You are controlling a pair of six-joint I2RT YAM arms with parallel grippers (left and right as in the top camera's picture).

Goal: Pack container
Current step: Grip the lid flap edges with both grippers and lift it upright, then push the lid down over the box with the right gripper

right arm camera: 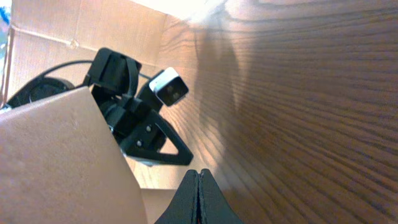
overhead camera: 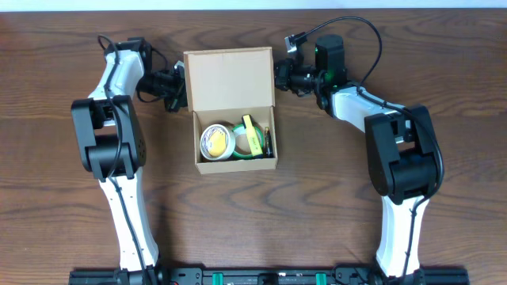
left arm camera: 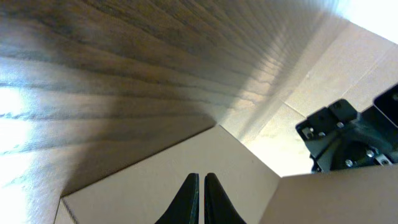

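Observation:
The container [overhead camera: 230, 79] is a tan cardboard box at the table's middle, its flap lid standing open at the back. Inside lie a white-yellow roll [overhead camera: 214, 141], a green ring [overhead camera: 240, 144], a yellow-green marker [overhead camera: 252, 134] and a small dark cylinder [overhead camera: 268, 141]. My left gripper [overhead camera: 177, 89] is shut, its tips behind the lid's left edge. My right gripper [overhead camera: 280, 77] is shut at the lid's right edge. The left wrist view shows shut fingers [left arm camera: 201, 178] over cardboard [left arm camera: 143, 186]. The right wrist view shows shut fingers [right arm camera: 198, 175] beside cardboard [right arm camera: 56, 162].
Dark wooden table [overhead camera: 333, 198] all round the box. The two arm bases stand at the front edge. Each wrist view shows the other arm's black gripper body across the lid, in the left wrist view [left arm camera: 348, 140] and the right wrist view [right arm camera: 130, 118].

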